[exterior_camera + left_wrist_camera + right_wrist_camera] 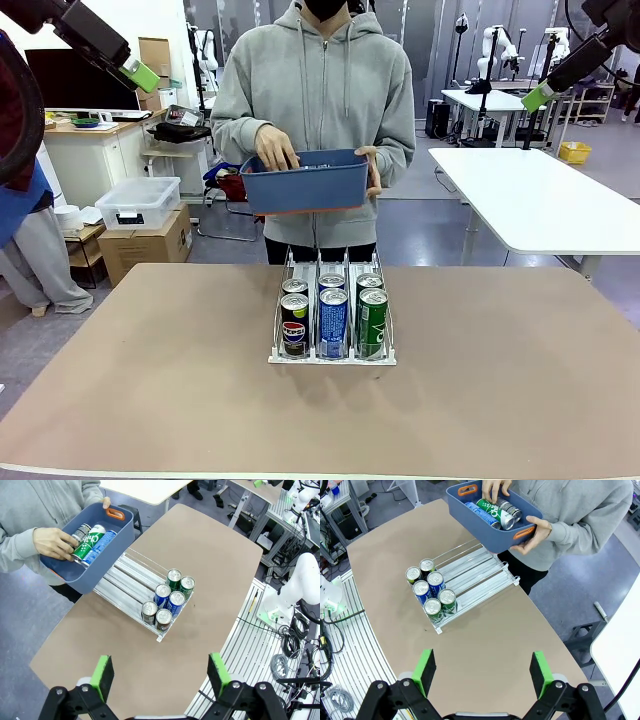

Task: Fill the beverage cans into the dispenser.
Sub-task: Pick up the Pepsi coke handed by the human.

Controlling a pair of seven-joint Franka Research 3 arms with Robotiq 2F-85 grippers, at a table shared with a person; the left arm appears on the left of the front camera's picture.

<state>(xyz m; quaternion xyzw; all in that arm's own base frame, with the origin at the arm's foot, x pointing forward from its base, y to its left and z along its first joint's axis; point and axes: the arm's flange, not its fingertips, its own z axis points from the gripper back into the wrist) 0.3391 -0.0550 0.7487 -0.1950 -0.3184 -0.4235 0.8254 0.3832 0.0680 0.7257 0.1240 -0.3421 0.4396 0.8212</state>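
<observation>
Jaws both wide apart and empty, six beverage cans [333, 320] in dispenser [480, 572], person's hand [275, 148] in blue tub [305, 190]

Black and green up close, grey opposite.
The left gripper [161, 672] and right gripper [483, 671] have bolted black links tipped with bright green pads [104, 676]; the person [320, 150] wears a long-sleeved grey hoodie [322, 95] with drawstrings.

Clear three-lane dispenser [120, 577] mid-table toward far edge, six cans [333, 310] upright in pairs at its near end: black left, blue middle, green right; others lying in raised tub [300, 190].
</observation>
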